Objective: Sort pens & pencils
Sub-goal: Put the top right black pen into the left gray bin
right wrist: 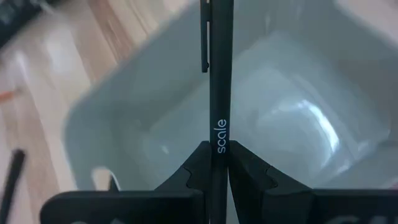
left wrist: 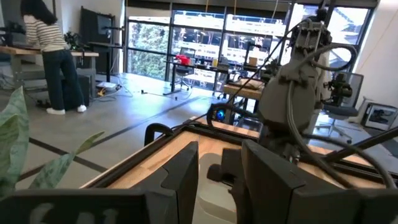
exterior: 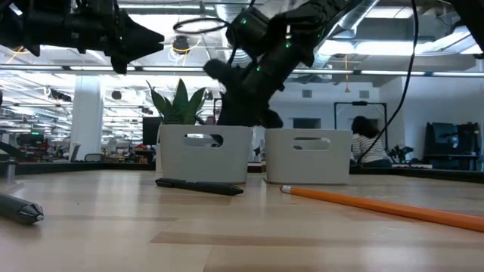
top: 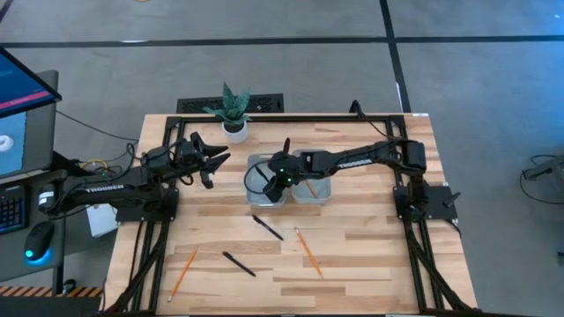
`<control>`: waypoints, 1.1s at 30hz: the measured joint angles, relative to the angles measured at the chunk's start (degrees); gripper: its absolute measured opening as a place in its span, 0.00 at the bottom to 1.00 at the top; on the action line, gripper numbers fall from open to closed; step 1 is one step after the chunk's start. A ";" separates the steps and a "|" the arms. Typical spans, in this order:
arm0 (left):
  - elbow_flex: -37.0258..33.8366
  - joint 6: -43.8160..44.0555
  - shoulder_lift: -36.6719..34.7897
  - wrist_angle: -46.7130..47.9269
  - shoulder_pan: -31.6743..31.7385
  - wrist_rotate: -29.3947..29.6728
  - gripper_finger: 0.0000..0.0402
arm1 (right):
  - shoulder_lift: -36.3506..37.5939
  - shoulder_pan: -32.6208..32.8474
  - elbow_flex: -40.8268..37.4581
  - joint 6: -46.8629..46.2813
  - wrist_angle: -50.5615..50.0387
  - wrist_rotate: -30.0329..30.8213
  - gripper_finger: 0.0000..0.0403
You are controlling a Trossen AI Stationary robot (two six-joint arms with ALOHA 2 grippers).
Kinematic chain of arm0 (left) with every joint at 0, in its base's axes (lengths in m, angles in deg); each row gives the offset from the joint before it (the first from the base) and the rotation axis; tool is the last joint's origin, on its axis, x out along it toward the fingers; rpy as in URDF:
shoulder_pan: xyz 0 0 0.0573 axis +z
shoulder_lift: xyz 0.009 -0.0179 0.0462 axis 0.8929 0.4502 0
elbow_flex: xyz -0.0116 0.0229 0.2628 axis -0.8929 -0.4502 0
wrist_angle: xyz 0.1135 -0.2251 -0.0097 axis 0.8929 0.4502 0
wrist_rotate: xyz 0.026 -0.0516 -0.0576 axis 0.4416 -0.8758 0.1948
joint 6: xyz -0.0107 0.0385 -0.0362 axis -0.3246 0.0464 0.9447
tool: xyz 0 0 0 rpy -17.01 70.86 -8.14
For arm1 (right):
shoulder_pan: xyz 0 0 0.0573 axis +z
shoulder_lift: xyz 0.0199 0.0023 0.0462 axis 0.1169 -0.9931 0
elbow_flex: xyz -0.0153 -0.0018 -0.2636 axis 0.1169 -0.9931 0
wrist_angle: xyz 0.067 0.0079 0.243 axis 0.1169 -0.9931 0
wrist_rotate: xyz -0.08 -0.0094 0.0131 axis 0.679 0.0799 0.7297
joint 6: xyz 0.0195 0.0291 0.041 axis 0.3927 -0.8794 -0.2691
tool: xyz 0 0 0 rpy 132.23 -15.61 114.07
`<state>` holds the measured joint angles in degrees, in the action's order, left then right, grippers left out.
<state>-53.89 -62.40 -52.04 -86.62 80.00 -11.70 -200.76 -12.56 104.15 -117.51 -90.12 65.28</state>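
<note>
My right gripper [top: 277, 182] hangs over the left of two grey bins [top: 261, 167] at the table's middle, shut on a black pen [right wrist: 219, 74]. Two more black pens [top: 267, 227] [top: 238, 263] lie flat on the wood nearer the front. Two orange pencils [top: 308, 253] [top: 182, 273] also lie flat there. Something orange shows in the right bin [top: 322, 188]. My left gripper [top: 214, 161] waits raised to the left of the bins, open and holding nothing. My right gripper pinches the pen's barrel [right wrist: 219, 144] between its two fingers. The pen lies across the fingers and sticks out from between them, clip end [right wrist: 204, 43] farthest out. The fingers slant down from the table's right side. The pen hangs clear above the bin's hollow.
A small potted plant [top: 233, 112] stands at the far edge behind the bins. In the low view one pen [exterior: 199, 186] lies right in front of the left bin. A person shows in the room beyond the table.
</note>
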 joint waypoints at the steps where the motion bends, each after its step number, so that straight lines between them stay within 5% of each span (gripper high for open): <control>1: 0.00 0.00 0.00 -0.02 0.00 0.02 0.29 | 0.00 0.02 -0.02 -0.02 -0.36 0.02 0.16; 24: 0.00 0.00 0.00 0.53 0.00 0.54 0.29 | 0.31 -1.44 0.13 -3.13 -6.37 0.10 0.16; 33: 0.00 0.00 0.00 0.48 0.00 0.64 0.29 | 0.31 -1.44 0.13 -3.10 -6.45 0.09 0.28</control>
<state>-53.89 -62.40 -52.04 -86.14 80.00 -11.07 -200.45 -14.00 104.28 -120.61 -96.57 65.37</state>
